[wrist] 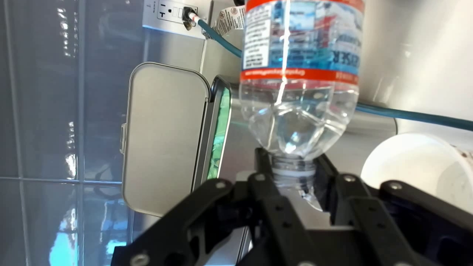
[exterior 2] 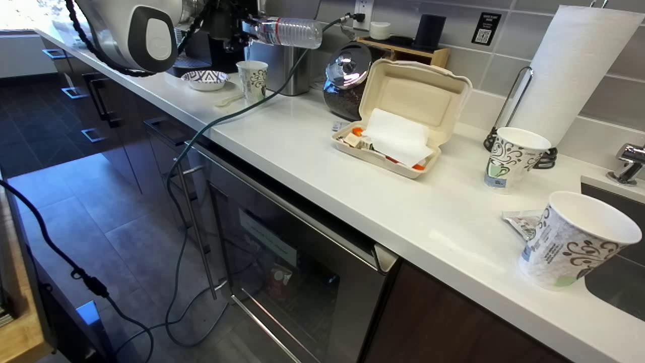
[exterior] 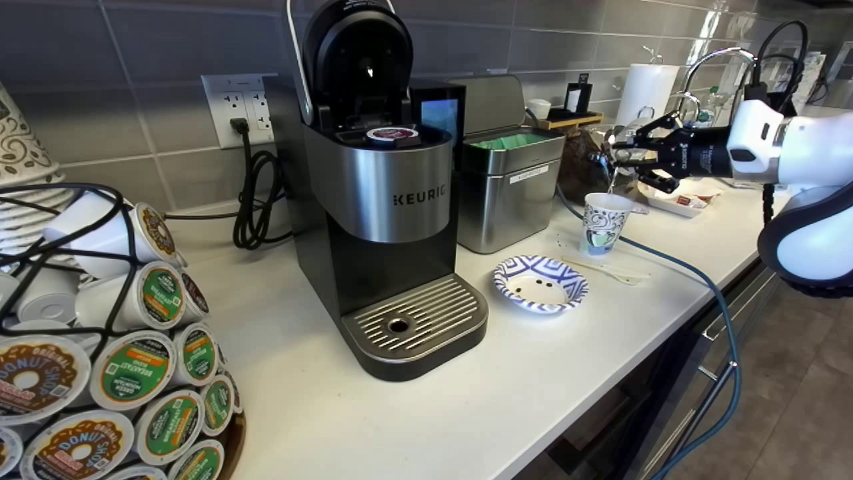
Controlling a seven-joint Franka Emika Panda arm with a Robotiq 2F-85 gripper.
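Gripper is clamped on the neck of a plastic bottle, upper middle of an exterior view. Bottle clear, red-blue label, tipped near level, base to the right there; can't make out its fill from here. Thin stream of water drops from the mouth to a patterned paper cup, upright, right of centre in an exterior view; fill unclear. Bowl left of and below it in frame, a few dark specks inside. Metal bin just right of centre, lid up, green contents. Coffee maker left of that, lid raised, one pod in the top. Open takeout box, right of centre in an exterior view, holds white paper and orange bits. Coffee pods heaped lower left. Arm enters at the right edge, wrist about level, gripper pointing left, above the cup and off the counter.
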